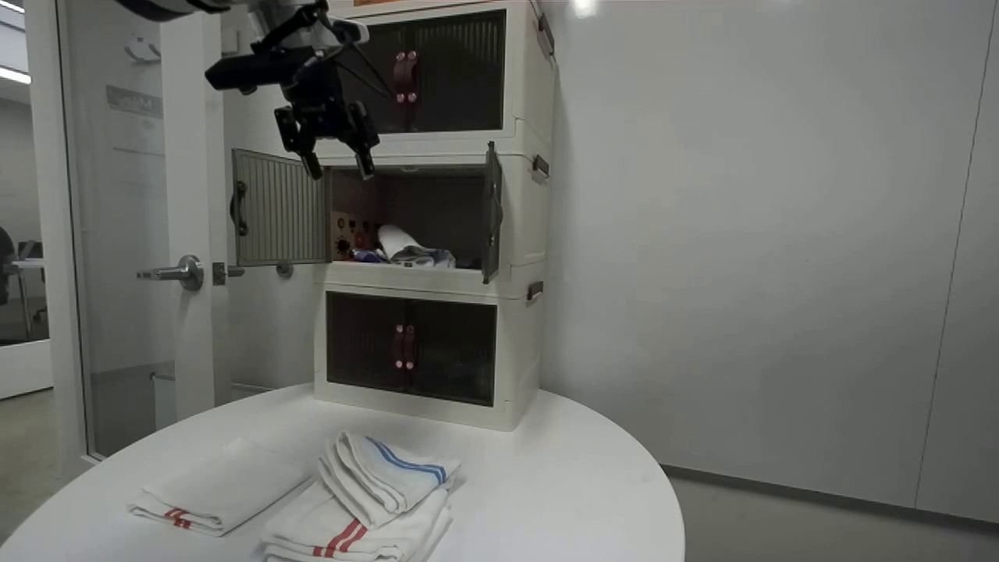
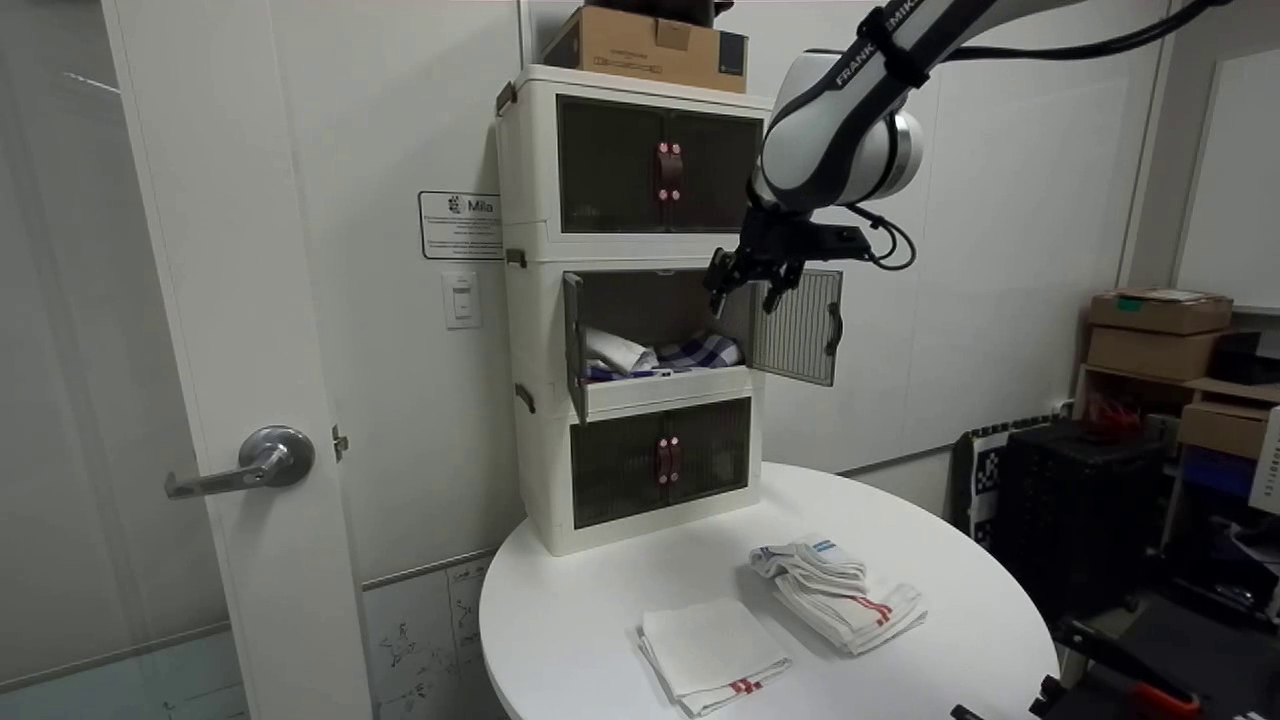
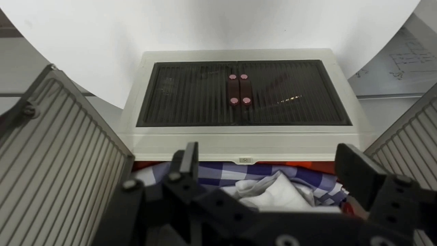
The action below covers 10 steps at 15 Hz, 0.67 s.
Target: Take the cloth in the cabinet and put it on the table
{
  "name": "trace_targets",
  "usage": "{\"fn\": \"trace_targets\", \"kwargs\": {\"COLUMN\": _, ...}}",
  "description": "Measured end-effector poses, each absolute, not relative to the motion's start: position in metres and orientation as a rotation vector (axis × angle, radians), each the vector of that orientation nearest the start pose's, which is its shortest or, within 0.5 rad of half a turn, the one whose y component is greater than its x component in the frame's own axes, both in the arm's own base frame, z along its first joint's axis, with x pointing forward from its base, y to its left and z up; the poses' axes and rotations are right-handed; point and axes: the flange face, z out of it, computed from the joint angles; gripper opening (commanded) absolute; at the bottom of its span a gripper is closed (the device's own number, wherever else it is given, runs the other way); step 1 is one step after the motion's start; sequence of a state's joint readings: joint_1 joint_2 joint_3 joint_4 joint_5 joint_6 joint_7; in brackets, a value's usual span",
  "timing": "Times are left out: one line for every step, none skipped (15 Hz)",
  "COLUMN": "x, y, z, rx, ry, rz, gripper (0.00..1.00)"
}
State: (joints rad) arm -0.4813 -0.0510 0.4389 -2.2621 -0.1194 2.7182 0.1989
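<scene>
While the gripper (image 1: 339, 168) hangs upper left in an exterior view, jaws spread, there's cloth (image 1: 398, 240) in the cabinet (image 1: 524, 211), towels (image 1: 398, 470) lower left on the bench (image 1: 570, 484).

In an exterior view, light strips (image 1: 14, 75) shine bright at the far left, and a white spot (image 1: 584, 7) glows high on the wall (image 1: 741, 234). The middle cabinet (image 1: 437, 207) is dim inside. Folded cloths (image 2: 712, 648) make soft shadows on the tabletop (image 2: 590, 600). In the wrist view, the hand (image 3: 266, 152) is dark and blurry, and a bottom cabinet door (image 3: 295, 89) glints yellow.
</scene>
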Motion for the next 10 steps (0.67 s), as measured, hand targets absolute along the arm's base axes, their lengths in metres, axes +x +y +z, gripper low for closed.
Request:
{"fn": "trace_targets", "kwargs": {"x": 0.548, "y": -0.021, "z": 0.444, "rx": -3.104, "ry": 0.239, "rz": -0.787, "gripper": 1.00}}
{"fn": "trace_targets", "kwargs": {"x": 0.544, "y": -0.024, "z": 0.453, "rx": -3.120, "ry": 0.259, "rz": -0.776, "gripper": 1.00}}
{"fn": "trace_targets", "kwargs": {"x": 0.539, "y": -0.026, "z": 0.462, "rx": -3.137, "ry": 0.276, "rz": -0.772, "gripper": 1.00}}
{"fn": "trace_targets", "kwargs": {"x": 0.535, "y": -0.027, "z": 0.470, "rx": -3.150, "ry": 0.281, "rz": -0.774, "gripper": 1.00}}
{"fn": "trace_targets", "kwargs": {"x": 0.532, "y": -0.027, "z": 0.476, "rx": -3.157, "ry": 0.280, "rz": -0.780, "gripper": 1.00}}
{"fn": "trace_targets", "kwargs": {"x": 0.531, "y": -0.026, "z": 0.480, "rx": -3.159, "ry": 0.278, "rz": -0.783, "gripper": 1.00}}
{"fn": "trace_targets", "kwargs": {"x": 0.530, "y": -0.025, "z": 0.481, "rx": -3.160, "ry": 0.276, "rz": -0.784, "gripper": 1.00}}
{"fn": "trace_targets", "kwargs": {"x": 0.530, "y": -0.025, "z": 0.481, "rx": -3.160, "ry": 0.274, "rz": -0.783, "gripper": 1.00}}
{"fn": "trace_targets", "kwargs": {"x": 0.530, "y": -0.025, "z": 0.480, "rx": -3.161, "ry": 0.275, "rz": -0.781, "gripper": 1.00}}
{"fn": "trace_targets", "kwargs": {"x": 0.530, "y": -0.025, "z": 0.479, "rx": -3.161, "ry": 0.275, "rz": -0.779, "gripper": 1.00}}
